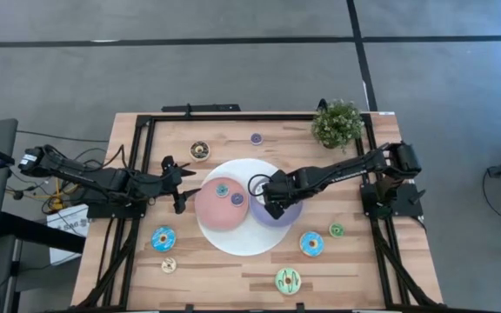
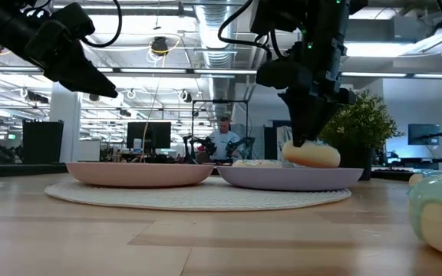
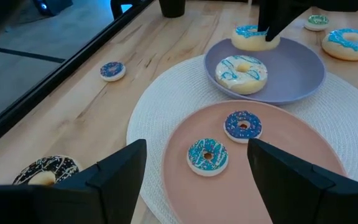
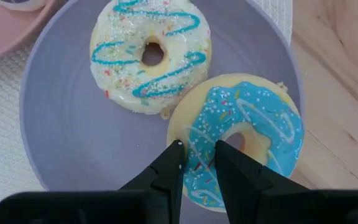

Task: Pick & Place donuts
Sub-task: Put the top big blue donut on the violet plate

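Fingers of the right pincer [image 4: 197, 163] were clamped on the rim of a blue-iced donut [image 4: 244, 134], nipping one side of the ring between hole and edge. That donut hung over the right edge of the purple plate [image 4: 61, 124], touching a white donut [image 4: 149, 53] lying flat there. Far to the left, the left pincer [image 3: 194, 168] waited with fingers apart beside the pink plate [image 3: 284, 180].

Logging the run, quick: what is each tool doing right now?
Left tool: open, empty, raised beside the pink round plate.
Right tool: shut on the blue-iced toy ring donut.
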Robot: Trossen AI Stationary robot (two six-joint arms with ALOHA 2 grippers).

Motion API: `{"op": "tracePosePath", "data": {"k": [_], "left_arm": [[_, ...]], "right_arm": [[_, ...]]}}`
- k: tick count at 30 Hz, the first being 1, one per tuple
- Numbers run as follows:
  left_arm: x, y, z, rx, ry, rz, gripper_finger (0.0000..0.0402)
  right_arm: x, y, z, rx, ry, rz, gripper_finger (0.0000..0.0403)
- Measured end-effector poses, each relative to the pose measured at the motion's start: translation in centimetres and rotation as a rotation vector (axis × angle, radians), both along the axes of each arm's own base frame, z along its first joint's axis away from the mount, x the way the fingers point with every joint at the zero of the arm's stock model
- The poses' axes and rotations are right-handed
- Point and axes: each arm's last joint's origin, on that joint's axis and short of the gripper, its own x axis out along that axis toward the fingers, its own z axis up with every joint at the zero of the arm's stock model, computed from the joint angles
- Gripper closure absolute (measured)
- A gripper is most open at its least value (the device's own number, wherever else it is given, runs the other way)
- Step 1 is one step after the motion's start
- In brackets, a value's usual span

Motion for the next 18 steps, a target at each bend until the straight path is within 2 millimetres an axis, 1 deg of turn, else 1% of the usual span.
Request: {"op": "tracePosePath", "data": {"k": [7, 18], "left_arm": [[0.0, 0.0, 0.0, 0.0, 0.0, 0.0, 0.0127], [0.0, 0.0, 0.0, -0.001, 0.0, -0.001, 0.0127]], "right_arm": [[0.02, -0.27, -0.02, -0.012, -0.005, -0.034, 0.0321], [0.03, -0.23, -0.03, 0.004, -0.002, -0.032, 0.0321]]}}
